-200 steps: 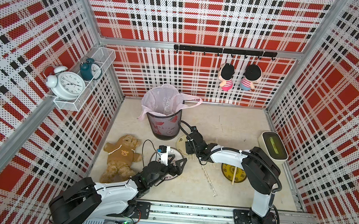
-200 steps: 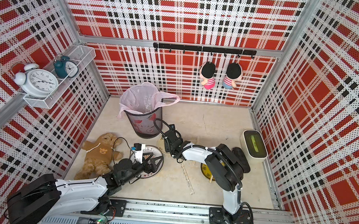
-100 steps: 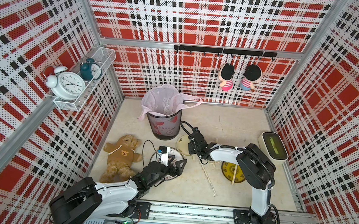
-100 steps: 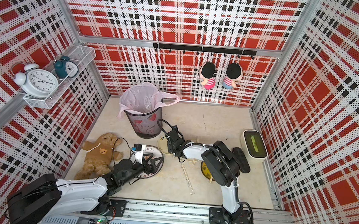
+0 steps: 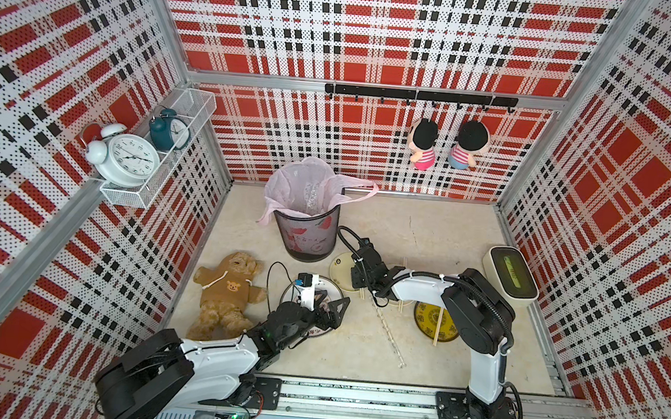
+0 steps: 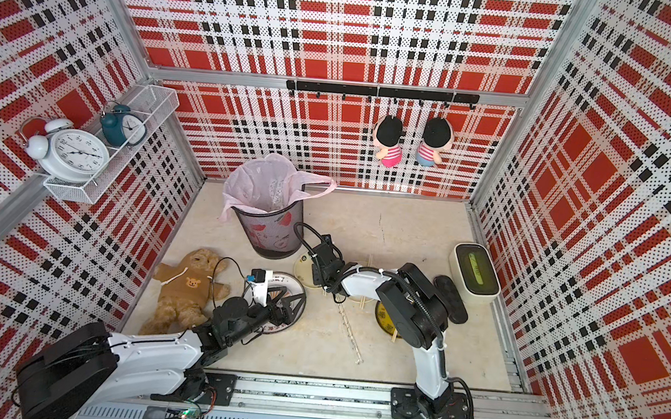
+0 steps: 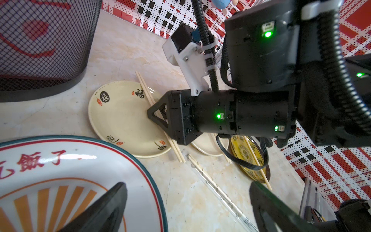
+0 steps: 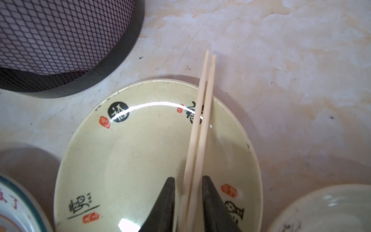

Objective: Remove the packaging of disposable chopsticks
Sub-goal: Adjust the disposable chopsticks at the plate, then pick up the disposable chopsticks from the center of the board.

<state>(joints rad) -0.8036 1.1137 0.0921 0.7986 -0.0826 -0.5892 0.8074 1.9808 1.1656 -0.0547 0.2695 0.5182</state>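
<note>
Now R jaws narrow, straddling bare chopsticks (image 8: 200,120) lying across rim of cream plate (image 8: 130,160); slim gap one side, grip unclear. L jaws wide.

Item one: a bare pair of pale wooden chopsticks (image 8: 197,128) is lying flat across the right part of the cream plate (image 8: 130,160), overhanging its rim at both ends. Item two: a second pair (image 5: 388,334) is lying diagonally on the tabletop (image 5: 346,352), centre-near, enclosed in its clear sleeve (image 7: 218,190).
</note>
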